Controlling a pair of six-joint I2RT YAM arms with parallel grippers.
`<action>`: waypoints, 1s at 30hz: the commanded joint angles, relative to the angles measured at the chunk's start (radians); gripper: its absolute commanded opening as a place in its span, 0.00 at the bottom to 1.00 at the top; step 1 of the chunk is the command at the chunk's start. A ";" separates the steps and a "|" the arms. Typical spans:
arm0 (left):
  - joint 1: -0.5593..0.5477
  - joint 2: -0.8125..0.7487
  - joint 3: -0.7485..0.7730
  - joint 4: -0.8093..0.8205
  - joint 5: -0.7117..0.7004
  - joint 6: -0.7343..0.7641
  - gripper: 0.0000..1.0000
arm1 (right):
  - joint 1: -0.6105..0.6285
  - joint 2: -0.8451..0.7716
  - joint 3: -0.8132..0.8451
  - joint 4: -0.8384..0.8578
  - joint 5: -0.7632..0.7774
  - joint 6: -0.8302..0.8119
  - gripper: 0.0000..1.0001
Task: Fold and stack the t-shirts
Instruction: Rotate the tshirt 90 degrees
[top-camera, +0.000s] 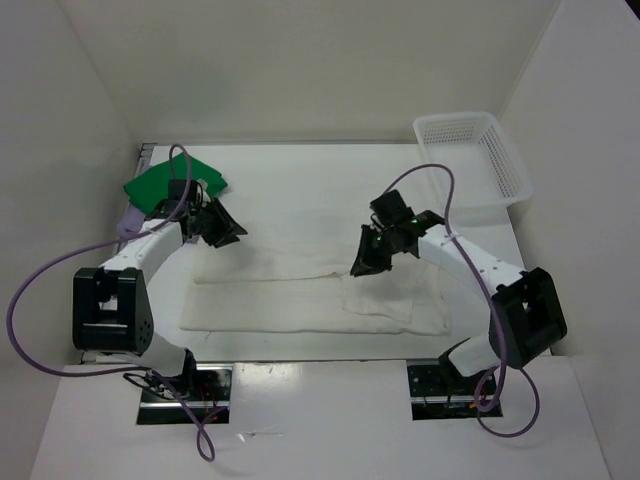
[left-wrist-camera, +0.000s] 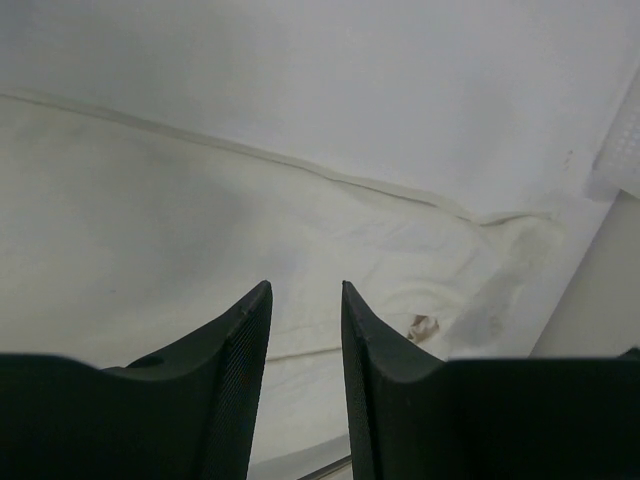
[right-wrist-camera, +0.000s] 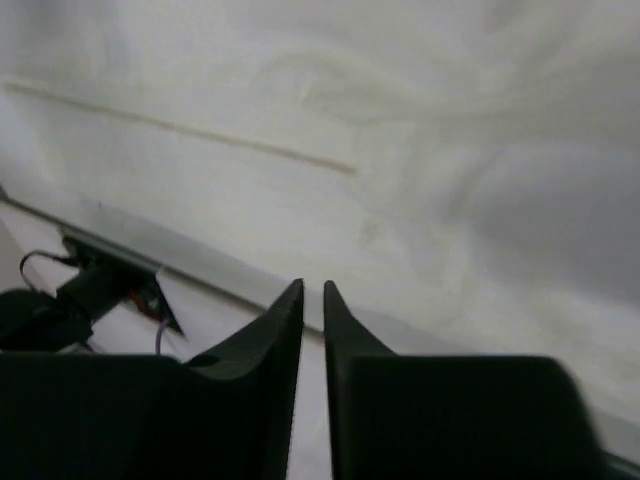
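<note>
Your left gripper (top-camera: 218, 228) points down and inward from its bent arm, jaws parted with nothing in the gap. Your right gripper (top-camera: 368, 262) angles down and inward too, jaws nearly together, with only a slit between them.

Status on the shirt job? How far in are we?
Done: green shirt sits folded at the far left, with what looks like lavender cloth peeking out beside it.
In hand: white shirt lies spread mid-table, its right part doubled over. Left jaws hover near its far edge and right jaws over its middle, gapped and holding nothing.
Left: finish folding the white one and stack it with the others.
</note>
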 joint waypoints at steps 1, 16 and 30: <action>-0.077 0.006 0.033 0.014 0.013 -0.015 0.41 | -0.123 -0.029 -0.038 0.069 0.078 0.008 0.10; 0.095 0.167 -0.142 0.089 0.096 -0.044 0.41 | -0.219 0.270 -0.067 0.306 0.243 0.122 0.01; 0.224 -0.319 -0.228 -0.147 0.153 0.014 0.48 | -0.199 1.100 1.184 0.019 0.103 0.117 0.00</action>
